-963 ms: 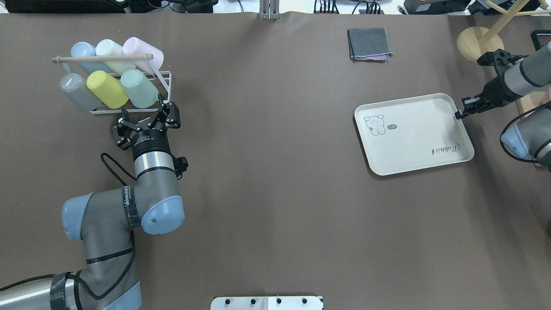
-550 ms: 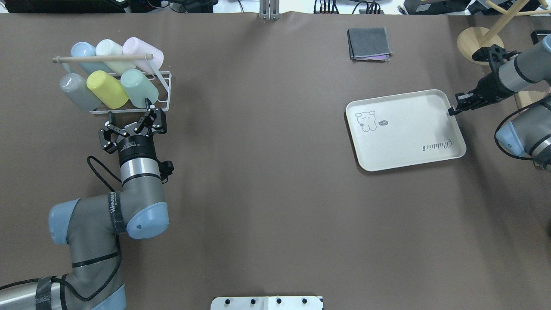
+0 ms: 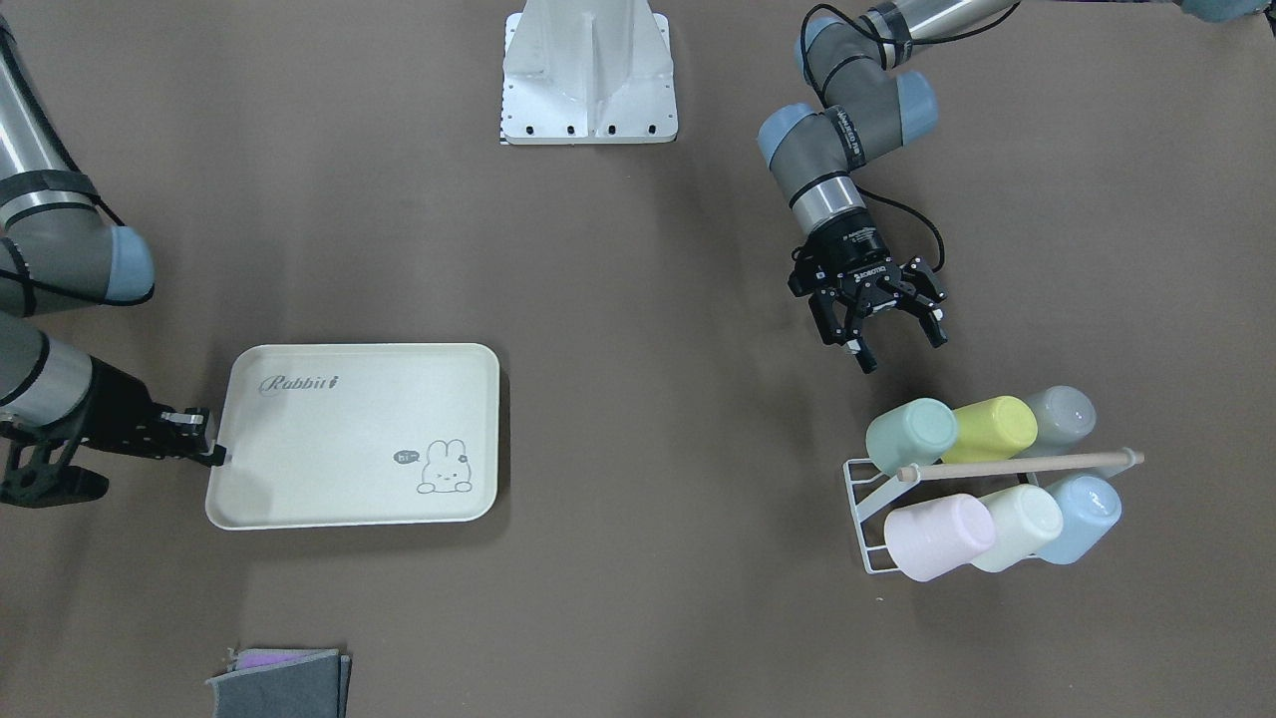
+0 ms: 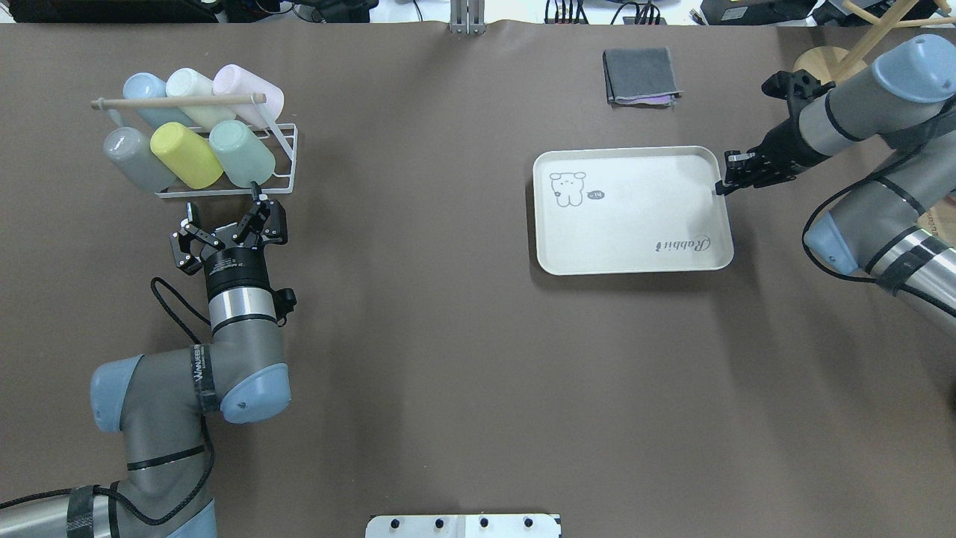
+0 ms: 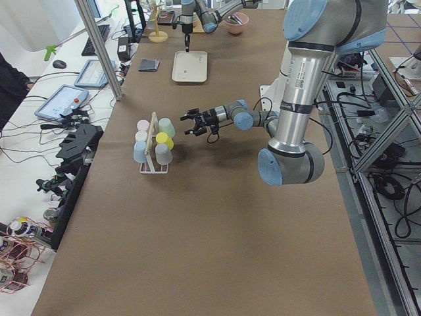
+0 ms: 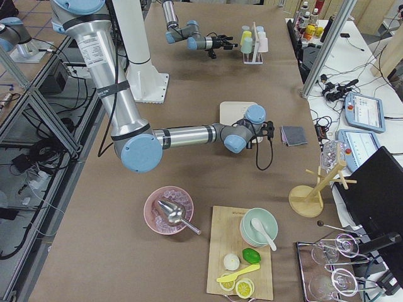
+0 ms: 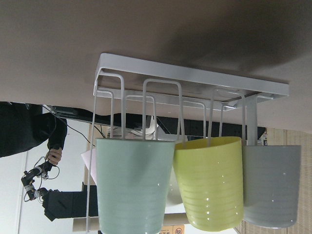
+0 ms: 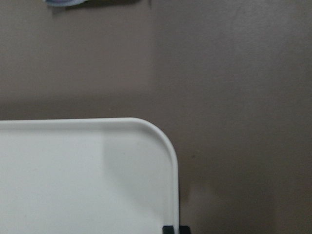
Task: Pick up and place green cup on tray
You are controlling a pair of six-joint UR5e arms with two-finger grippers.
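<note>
The mint green cup [image 4: 240,153] stands upside down in a white wire rack [image 4: 287,146], at the rack's right end beside a yellow cup. It also shows in the front view [image 3: 909,436] and the left wrist view [image 7: 131,185]. My left gripper [image 4: 222,205] is open and empty, just short of the rack and facing the cups; it also shows in the front view [image 3: 897,349]. The cream tray [image 4: 631,224] is held up off the table right of centre. My right gripper [image 4: 721,187] is shut on the rim at its far right corner, as the front view [image 3: 214,454] also shows.
The rack also holds yellow [image 4: 185,155], grey, blue, cream and pink cups under a wooden rod. A folded grey cloth [image 4: 641,76] lies beyond the tray. A wooden stand [image 4: 829,71] is at the far right. The robot's base plate [image 4: 463,525] is at the near edge.
My right gripper has carried the tray leftward toward the table's middle and squared it up. My left gripper has shifted left in front of the rack and stayed open.
</note>
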